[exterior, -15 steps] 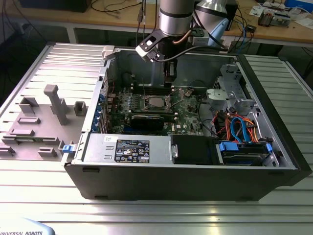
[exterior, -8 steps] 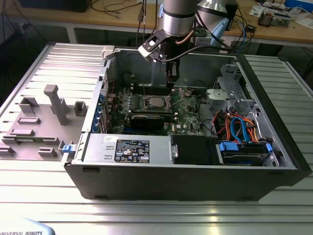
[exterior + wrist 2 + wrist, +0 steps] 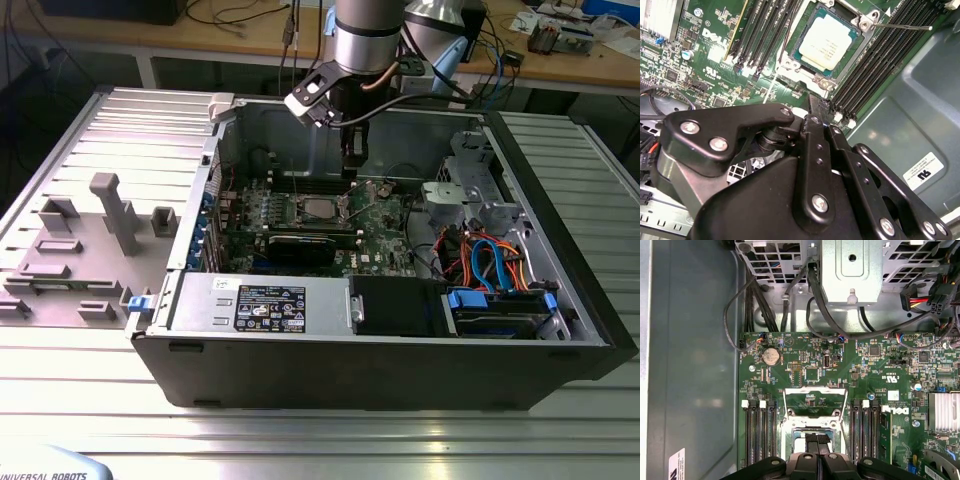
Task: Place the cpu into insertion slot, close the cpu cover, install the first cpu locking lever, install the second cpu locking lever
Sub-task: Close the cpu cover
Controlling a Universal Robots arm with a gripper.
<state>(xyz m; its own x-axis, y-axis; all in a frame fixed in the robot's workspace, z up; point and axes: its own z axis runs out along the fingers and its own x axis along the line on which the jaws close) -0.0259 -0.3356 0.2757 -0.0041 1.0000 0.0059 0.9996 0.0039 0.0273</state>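
- The gripper (image 3: 819, 112) is held narrow, its fingers pressed together, with nothing seen gripped.
- The cpu (image 3: 827, 40) is seated in the insertion slot (image 3: 792, 70), just beyond the fingertips.

Arm (image 3: 368, 35) upright, gripper (image 3: 353, 160) pointing straight down, closed.
In the exterior view the silver arm stands at 12 o'clock, and its black gripper hangs vertically below the wrist, aimed toward 6 o'clock. In the second wrist view the fingers (image 3: 815, 150) lie pressed side by side, gripping nothing.
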